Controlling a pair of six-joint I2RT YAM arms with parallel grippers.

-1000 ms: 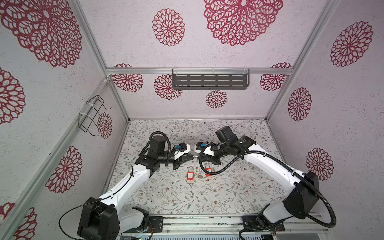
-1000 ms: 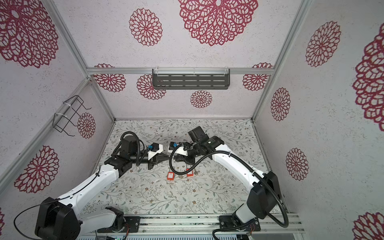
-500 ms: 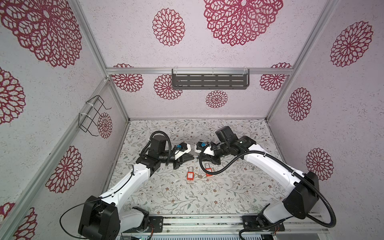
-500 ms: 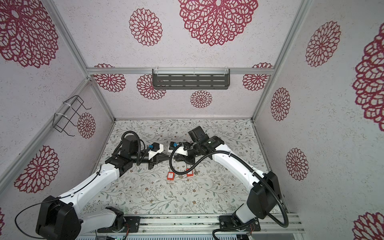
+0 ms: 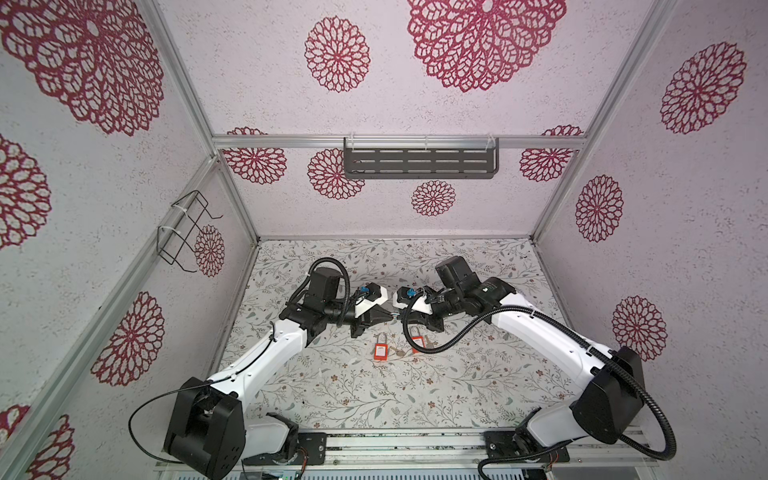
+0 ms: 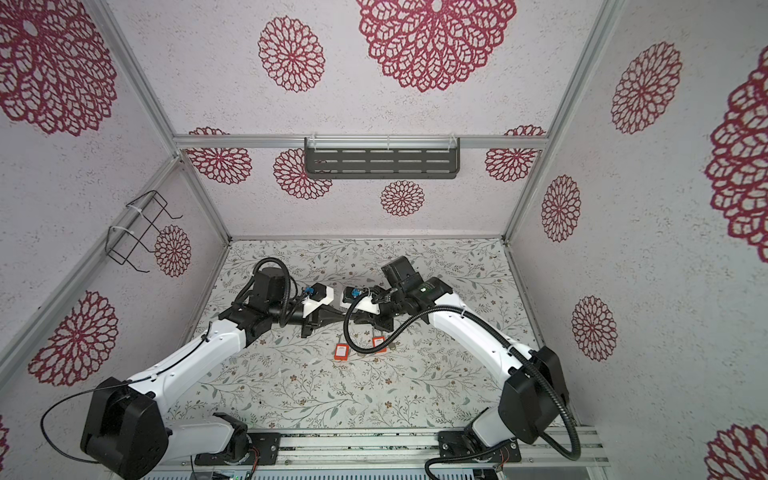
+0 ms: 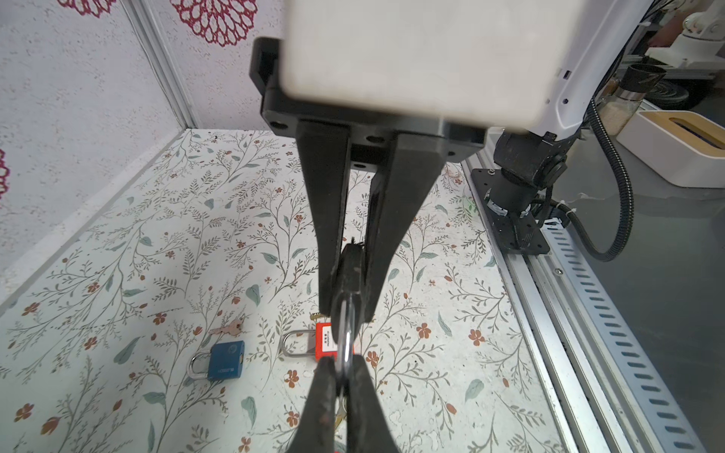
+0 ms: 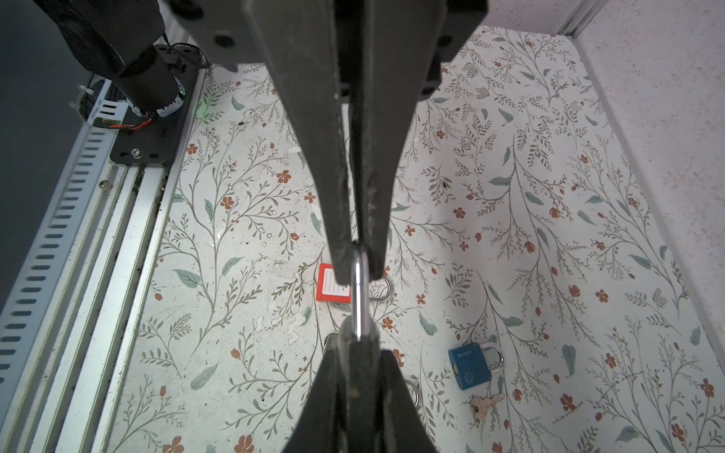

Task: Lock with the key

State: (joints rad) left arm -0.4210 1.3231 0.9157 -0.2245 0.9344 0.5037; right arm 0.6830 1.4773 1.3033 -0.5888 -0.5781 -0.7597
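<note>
Two grippers meet tip to tip in mid-air, and between them I hold one dark padlock (image 7: 350, 270). My left gripper (image 7: 346, 306) is closed right down on the lock's silver shackle. My right gripper (image 8: 357, 266) is pinched almost shut on its dark body. The lock is raised off the floral surface (image 5: 340, 390), not far from the blue padlock (image 8: 470, 366) lying flat below.

A small key (image 8: 483, 404) lies just beside the blue padlock. A red padlock (image 5: 381, 351) and a second red padlock (image 5: 417, 341) also lie near the blue padlock, both flat on the surface.

I judge the task to be at an early stage. The lock is lifted and steadied at both ends, but neither gripper holds a key. The keyhole is hidden, so I cannot tell whether anything sits in it, nor whether the shackle is pushed home. Fetching a key, inserting it and turning it all appear to remain, and one gripper would have to let go first.

Compared with a second ago, both top views show the arms in the same pose and the red padlocks in the same spots.
</note>
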